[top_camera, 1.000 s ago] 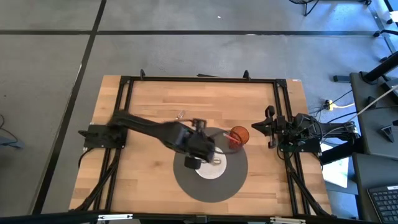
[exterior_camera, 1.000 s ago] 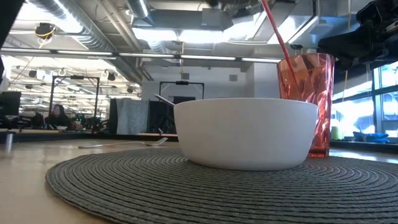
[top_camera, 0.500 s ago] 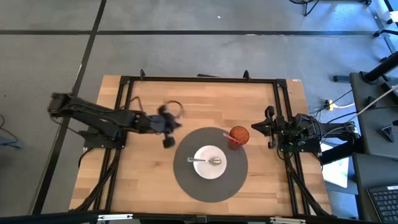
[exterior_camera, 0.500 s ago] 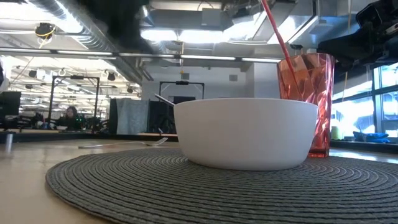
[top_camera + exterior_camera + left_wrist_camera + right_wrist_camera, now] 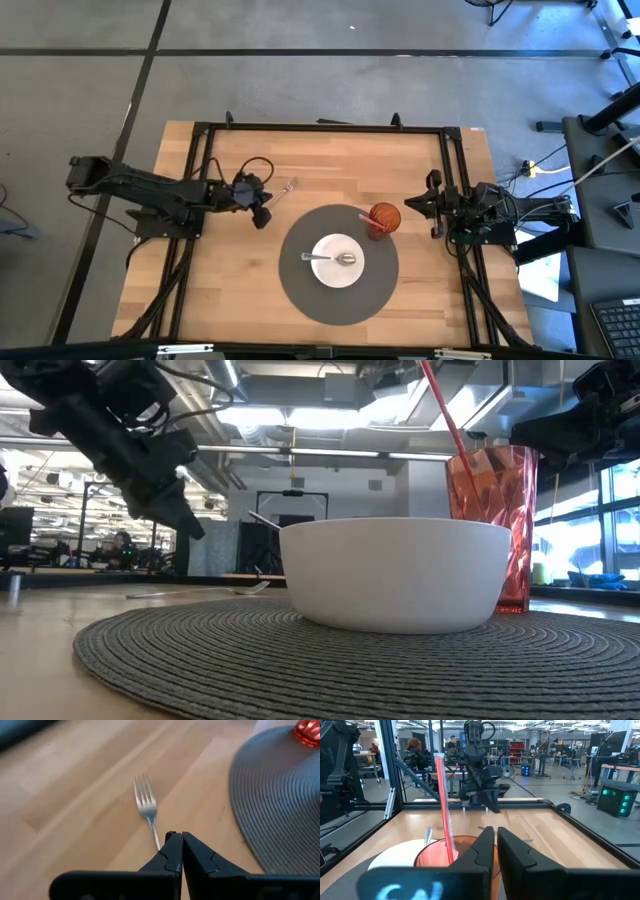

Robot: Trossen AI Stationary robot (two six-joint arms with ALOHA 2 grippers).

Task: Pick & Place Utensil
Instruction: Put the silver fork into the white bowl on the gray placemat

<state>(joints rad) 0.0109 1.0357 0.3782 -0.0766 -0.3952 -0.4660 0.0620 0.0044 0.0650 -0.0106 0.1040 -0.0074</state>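
A silver fork (image 5: 285, 187) (image 5: 146, 807) lies flat on the wood, on the far-left side of a round grey placemat (image 5: 300, 290). On the mat stands a white bowl (image 5: 330, 272) (image 5: 395, 572) with a silver spoon (image 5: 335, 258) resting in it. Next to the bowl is a red cup (image 5: 385, 216) (image 5: 495, 490) holding a red straw. My left gripper (image 5: 263, 216) (image 5: 192, 528) (image 5: 177, 839) is shut, in the air just above the fork's handle end. My right gripper (image 5: 495, 834) is shut and waits at the table's right edge.
A black frame (image 5: 320, 128) runs around the wooden tabletop. The cup and straw (image 5: 445, 415) stand between the bowl and the right arm. Bare wood (image 5: 240, 290) lies near and left of the mat. People and desks show in the room beyond.
My left gripper has left its place above the bowl and swung toward the table's left and far side. It has come down near the fork. The spoon stays in the bowl. The right arm has kept still.
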